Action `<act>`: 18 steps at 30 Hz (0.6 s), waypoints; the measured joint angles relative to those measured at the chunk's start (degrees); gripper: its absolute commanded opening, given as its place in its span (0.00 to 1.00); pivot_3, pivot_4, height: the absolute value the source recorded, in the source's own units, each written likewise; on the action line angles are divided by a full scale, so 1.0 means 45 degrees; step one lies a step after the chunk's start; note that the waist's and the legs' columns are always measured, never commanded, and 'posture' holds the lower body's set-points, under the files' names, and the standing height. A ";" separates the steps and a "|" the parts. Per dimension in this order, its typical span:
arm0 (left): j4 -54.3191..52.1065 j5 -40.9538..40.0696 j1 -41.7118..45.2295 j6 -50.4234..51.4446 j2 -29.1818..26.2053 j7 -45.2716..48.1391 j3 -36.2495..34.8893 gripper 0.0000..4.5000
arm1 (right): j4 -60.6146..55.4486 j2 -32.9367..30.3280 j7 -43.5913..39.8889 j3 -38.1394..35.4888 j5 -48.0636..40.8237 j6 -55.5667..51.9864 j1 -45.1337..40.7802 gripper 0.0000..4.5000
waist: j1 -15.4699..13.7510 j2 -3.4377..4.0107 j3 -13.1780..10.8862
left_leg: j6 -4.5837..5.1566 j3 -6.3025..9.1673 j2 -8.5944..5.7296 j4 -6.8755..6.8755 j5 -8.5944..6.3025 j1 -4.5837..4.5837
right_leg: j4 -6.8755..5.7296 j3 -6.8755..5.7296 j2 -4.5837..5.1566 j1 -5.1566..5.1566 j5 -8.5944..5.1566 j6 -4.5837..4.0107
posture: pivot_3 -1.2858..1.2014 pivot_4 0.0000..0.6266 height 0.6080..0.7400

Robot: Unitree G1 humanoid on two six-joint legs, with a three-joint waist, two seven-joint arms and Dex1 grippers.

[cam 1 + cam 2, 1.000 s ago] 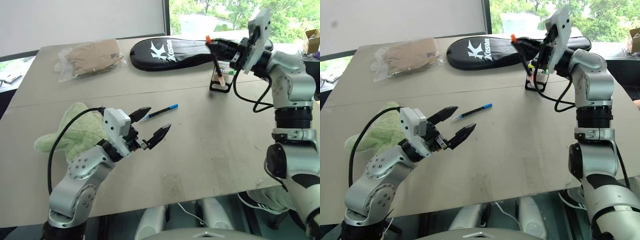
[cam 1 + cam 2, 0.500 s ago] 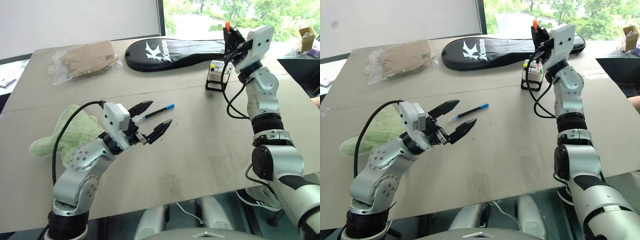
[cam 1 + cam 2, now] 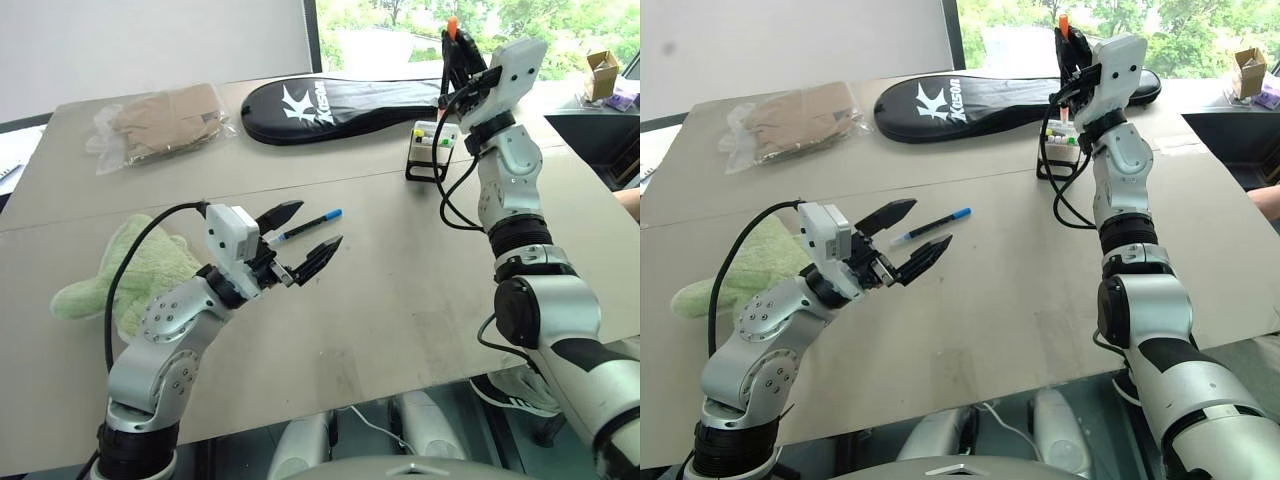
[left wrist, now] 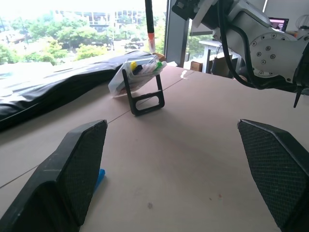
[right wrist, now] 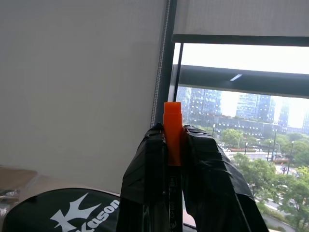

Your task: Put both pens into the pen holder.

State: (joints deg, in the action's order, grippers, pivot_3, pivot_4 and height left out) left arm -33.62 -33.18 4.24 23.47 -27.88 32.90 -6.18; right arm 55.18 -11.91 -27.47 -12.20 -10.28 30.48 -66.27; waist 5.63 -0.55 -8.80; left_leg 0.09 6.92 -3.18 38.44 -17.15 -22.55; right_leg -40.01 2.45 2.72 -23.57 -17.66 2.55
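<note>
My right gripper is shut on the pen with orange ends and holds it upright, high over the table's far right. The pen's lower end hangs just above the pen holder, a small clear-white rack on a black frame. I cannot tell whether the two touch. The blue-capped pen lies flat mid-table. My left gripper hovers open just in front of it, one finger on each side, with nothing held.
A long black racket bag lies along the far edge behind the holder. At the far left is a plastic bag of tan cloth. A green plush toy sits by my left arm. A cardboard box stands off the table.
My right wrist tipped upward and swung the orange-ended pen from slanting into the holder to standing upright over it. The left gripper stayed put. The camera view shifted.
</note>
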 measured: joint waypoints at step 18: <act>-0.0415 -0.0136 0.0014 0.0353 -0.0084 -0.0316 -0.0036 1.00 | 0.3507 0.0230 0.1686 0.0126 0.1211 0.1963 -0.0769 0.34 | 0.0052 0.0003 0.0003 | -0.0001 -0.0019 0.0002 0.0003 0.0001 0.0009 | -0.0014 0.0013 -0.0005 0.0000 0.0000 0.0000 | 0.52 0.24 1.00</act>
State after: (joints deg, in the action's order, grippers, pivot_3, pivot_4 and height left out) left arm -35.48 -33.79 4.30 25.06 -28.25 31.47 -6.34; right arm 70.96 -10.88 -19.88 -11.63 -4.84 39.32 -69.73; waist 5.87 -0.54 -8.78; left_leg 0.08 6.83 -3.17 38.45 -17.14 -22.52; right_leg -40.07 2.51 2.70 -23.57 -17.66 2.55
